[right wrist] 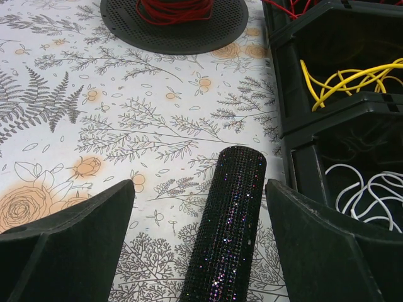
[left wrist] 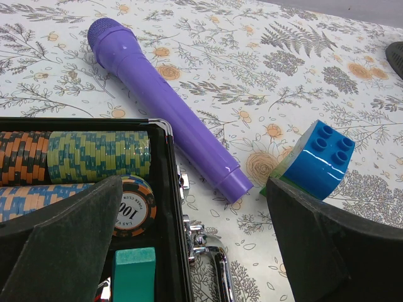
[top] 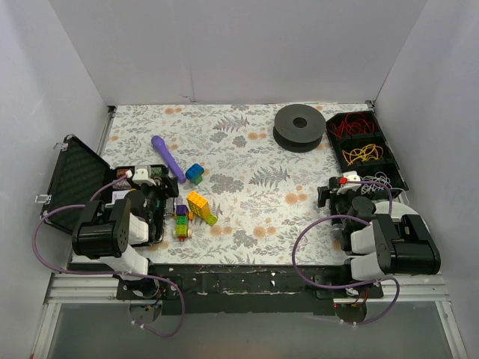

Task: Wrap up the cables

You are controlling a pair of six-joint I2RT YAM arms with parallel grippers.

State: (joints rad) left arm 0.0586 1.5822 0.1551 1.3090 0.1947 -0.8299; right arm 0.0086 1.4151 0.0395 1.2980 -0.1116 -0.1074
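My left gripper (left wrist: 195, 189): fingers spread, empty, over the chip case (left wrist: 165, 189) at the left edge. The spool (top: 299, 127) at the far edge carries some red wire (right wrist: 170, 9). More lies loose in the bin (right wrist: 283, 82), far right corner. My right gripper (right wrist: 200, 189): spread, empty. Wrapping looks barely begun. Floral table (top: 247, 149), white walls (top: 224, 52).

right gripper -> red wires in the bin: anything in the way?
Yes. A glittery black cylinder lies just ahead of the open right gripper. The red wires sit in the far compartment of the bin, beyond those holding yellow wires and white wires.
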